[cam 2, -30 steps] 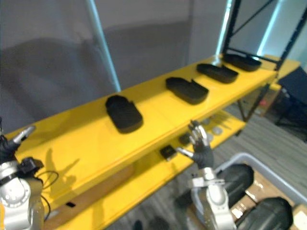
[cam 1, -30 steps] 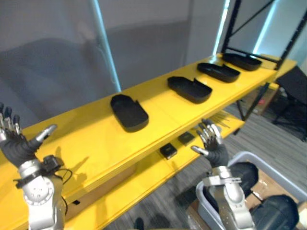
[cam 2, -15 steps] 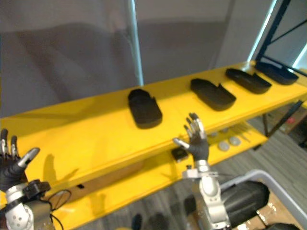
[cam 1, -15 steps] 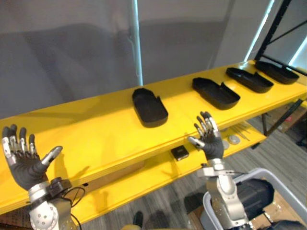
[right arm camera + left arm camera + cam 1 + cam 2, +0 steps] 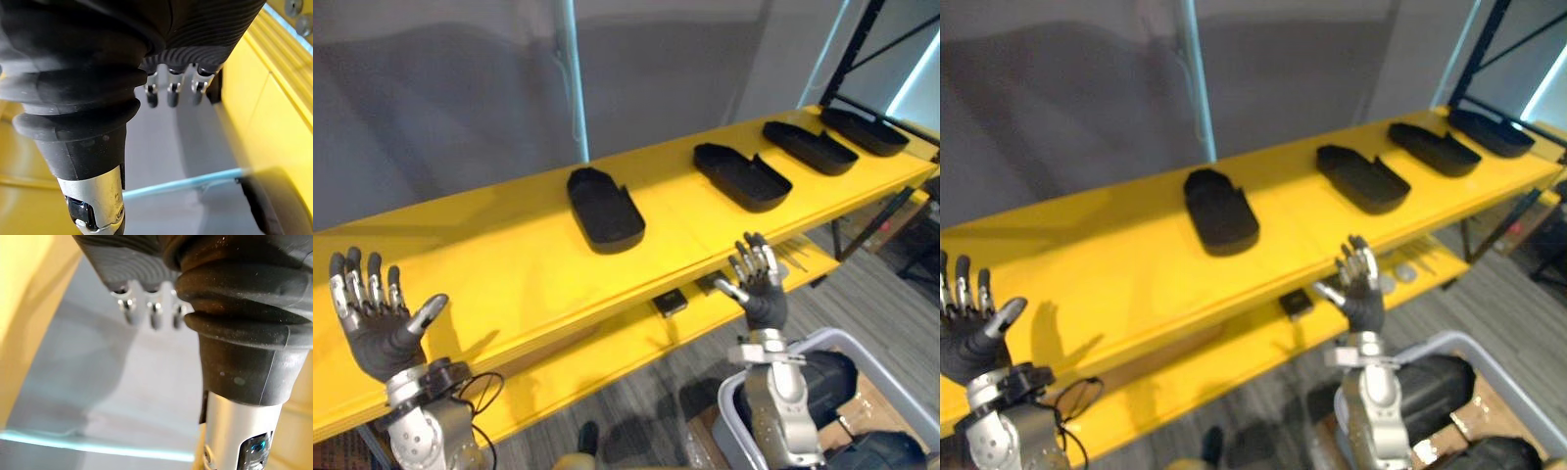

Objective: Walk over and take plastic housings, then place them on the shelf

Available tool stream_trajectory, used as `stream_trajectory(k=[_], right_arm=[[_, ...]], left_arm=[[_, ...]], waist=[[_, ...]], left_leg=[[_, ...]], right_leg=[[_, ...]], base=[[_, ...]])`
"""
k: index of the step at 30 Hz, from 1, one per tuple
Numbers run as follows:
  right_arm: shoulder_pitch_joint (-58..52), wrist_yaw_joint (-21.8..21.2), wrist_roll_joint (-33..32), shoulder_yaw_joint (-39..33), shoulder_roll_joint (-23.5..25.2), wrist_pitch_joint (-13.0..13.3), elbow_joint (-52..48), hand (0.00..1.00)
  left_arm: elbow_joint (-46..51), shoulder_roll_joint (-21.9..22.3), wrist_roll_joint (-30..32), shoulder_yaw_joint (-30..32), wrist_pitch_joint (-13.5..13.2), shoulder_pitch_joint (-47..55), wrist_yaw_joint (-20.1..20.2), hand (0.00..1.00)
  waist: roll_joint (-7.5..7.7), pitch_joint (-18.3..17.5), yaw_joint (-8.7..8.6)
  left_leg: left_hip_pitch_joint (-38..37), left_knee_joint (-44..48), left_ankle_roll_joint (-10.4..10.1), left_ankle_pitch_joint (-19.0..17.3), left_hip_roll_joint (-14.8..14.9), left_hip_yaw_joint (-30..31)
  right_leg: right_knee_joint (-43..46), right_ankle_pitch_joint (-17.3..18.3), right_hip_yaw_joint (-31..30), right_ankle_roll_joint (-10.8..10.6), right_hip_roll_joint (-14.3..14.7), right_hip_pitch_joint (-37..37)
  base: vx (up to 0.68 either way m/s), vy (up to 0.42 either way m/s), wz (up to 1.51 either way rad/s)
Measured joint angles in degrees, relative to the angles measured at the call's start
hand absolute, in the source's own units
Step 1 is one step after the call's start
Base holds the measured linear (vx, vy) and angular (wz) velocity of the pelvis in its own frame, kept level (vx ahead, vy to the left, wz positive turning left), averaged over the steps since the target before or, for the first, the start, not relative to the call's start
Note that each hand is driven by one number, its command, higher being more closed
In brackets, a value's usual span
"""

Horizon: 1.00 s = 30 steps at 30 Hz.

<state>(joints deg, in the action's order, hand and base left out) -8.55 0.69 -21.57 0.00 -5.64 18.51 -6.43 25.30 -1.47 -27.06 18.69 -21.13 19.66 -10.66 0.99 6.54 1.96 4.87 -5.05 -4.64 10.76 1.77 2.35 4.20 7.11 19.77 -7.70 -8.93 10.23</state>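
Judging the task as partly done; counting four plastic housings lying in a row on the yellow shelf, running from frame centre to upper right; holding up the left hand at lower left and the right hand at lower centre-right, both with fingers spread apart and carrying nothing; noting dark parts, probably further housings, in the grey bin at lower right, apparently awaiting pickup.

No words, numbers or signs are showing clearly enough to be read. The black plastic housings lying on the yellow shelf are showing plain dark sides. The small dark box on the lower shelf is looking too small to tell.
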Motion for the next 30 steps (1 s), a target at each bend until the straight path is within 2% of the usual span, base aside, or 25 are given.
stream_trajectory(k=[3,4,5,6,7,8,11,14,16,19,22,27,30], right_arm=[[-1.15,0.04,3.54,-5.2,-1.53,-0.02,-0.04,0.0],[-1.12,0.34,4.8,-5.94,-2.19,-0.02,-0.04,0.0],[-0.62,1.76,8.51,-7.87,-2.9,-0.03,0.1,0.0],[-0.15,2.51,10.21,-8.96,-2.84,-0.03,0.41,0.0],[1.23,5.18,14.25,-10.29,-3.09,-0.69,0.64,0.0],[2.03,7.6,18.21,-10.96,-3.38,-1.05,0.76,0.0],[3.99,13.14,25.87,-10.67,-3.75,-2.42,0.8,0.0],[6.52,15.37,29.26,-10.96,-3.92,-3.21,0.73,0.0],[7.34,15.41,29.41,-10.96,-4.46,-3.21,0.57,0.0],[7.4,14.7,29.54,-10.95,-6.7,-3.22,0.32,0.0],[7.52,13.79,30.53,-10.73,-8.19,-3.22,0.33,0.0],[8.46,13.06,31.25,-10.42,-8.64,-3.56,0.34,0.0],[9.31,13.07,28.03,-10.15,-8.64,-3.74,0.35,0.0]], left_arm=[[-0.02,0.13,0.73,-0.71,0.5,0.28,-2.15,0.0],[-0.03,0.07,0.98,-1.34,0.69,0.07,-2.62,0.0],[-0.94,-0.26,1.2,-2.59,0.85,-1.2,-3.28,0.0],[-1.64,-0.26,1.3,-3.02,1.13,-1.98,-3.58,0.0],[-2.16,-0.13,2.27,-3.55,2.27,-2.57,-4.63,0.0],[-2.24,-0.26,3.01,-3.7,2.91,-2.61,-4.86,0.0],[-2.29,-0.3,3.48,-4.2,4.72,-5.63,-4.82,0.0],[-2.3,-0.34,4.91,-5.19,5.21,-6.43,-4.64,0.0],[-2.29,-0.33,4.89,-5.42,5.21,-6.57,-4.34,0.0],[-2.28,-0.3,4.86,-5.47,5.18,-6.7,-3.97,0.0],[-2.28,-0.31,4.86,-5.73,5.1,-6.68,-3.73,0.0],[-2.14,-0.33,4.83,-6.22,5.04,-6.68,-2.75,0.0],[-1.54,-0.34,4.75,-6.48,5.0,-6.68,-2.05,0.0]], waist=[[-1.08,1.67,-1.33],[-1.29,1.79,-1.29],[0.18,2.35,-1.35],[1.17,2.77,-1.26],[0.53,3.17,-1.02],[-0.2,3.1,-1.4],[1.01,3.69,-1.68],[1.58,4.24,-1.82],[1.27,4.64,-1.8],[0.33,5.2,-1.81],[-0.31,5.55,-1.85],[-0.25,5.59,-2.05],[-0.25,5.59,-2.42]], left_leg=[[0.58,-0.02,1.02,-0.77,0.81,-5.33],[0.92,-0.02,1.06,-1.19,0.8,-5.52],[1.79,0.29,1.87,-4.78,0.18,-8.33],[2.51,2.29,3.93,-4.7,-0.01,-9.99],[3.33,8.96,4.84,-4.16,0.05,-12.39],[2.47,7.23,3.31,-4.81,0.35,-12.16],[1.15,0.98,3.6,-0.6,-0.58,-11.25],[0.68,0.36,3.86,-0.3,-0.63,-10.99],[0.02,0.11,4.0,-0.78,-0.65,-11.02],[-0.18,0.09,4.01,-0.8,-0.59,-11.56],[-0.36,0.09,3.77,-0.58,0.25,-12.33],[-0.1,0.07,2.79,0.31,1.24,-12.37],[0.09,0.04,2.85,0.53,1.51,-12.63]], right_leg=[[0.61,0.04,2.06,-0.07,-0.13,0.82],[0.63,0.08,2.29,0.02,-0.11,0.71],[-0.62,0.34,3.11,0.6,-1.65,-0.09],[-0.58,0.3,3.73,0.57,-2.52,-0.42],[0.57,0.54,3.61,0.45,-2.83,-0.59],[1.0,0.63,3.63,0.06,-2.07,-0.26],[1.33,-0.12,3.7,-0.43,-1.88,-1.22],[1.85,-0.21,3.07,-0.3,-2.01,-1.05],[2.23,-0.18,1.97,-0.25,-2.07,-0.6],[2.02,0.99,1.73,1.37,-1.72,-0.39],[1.94,1.19,1.57,1.16,-1.14,-0.57],[1.74,0.62,1.47,0.51,-0.2,-0.75],[1.63,0.42,0.96,0.66,0.01,-0.93]], base=[[-0.07,0.015,0.36],[-0.07,0.024,0.46],[-0.07,0.066,0.29],[-0.05,0.054,0.28],[-0.01,0.034,0.19],[0.05,-0.011,0.31],[0.02,0.012,0.26],[-0.01,0.004,0.09],[-0.02,0.009,0.0],[-0.06,-0.001,0.0],[-0.06,-0.019,-0.04],[-0.01,-0.021,-0.02],[0.02,-0.014,-0.03]])
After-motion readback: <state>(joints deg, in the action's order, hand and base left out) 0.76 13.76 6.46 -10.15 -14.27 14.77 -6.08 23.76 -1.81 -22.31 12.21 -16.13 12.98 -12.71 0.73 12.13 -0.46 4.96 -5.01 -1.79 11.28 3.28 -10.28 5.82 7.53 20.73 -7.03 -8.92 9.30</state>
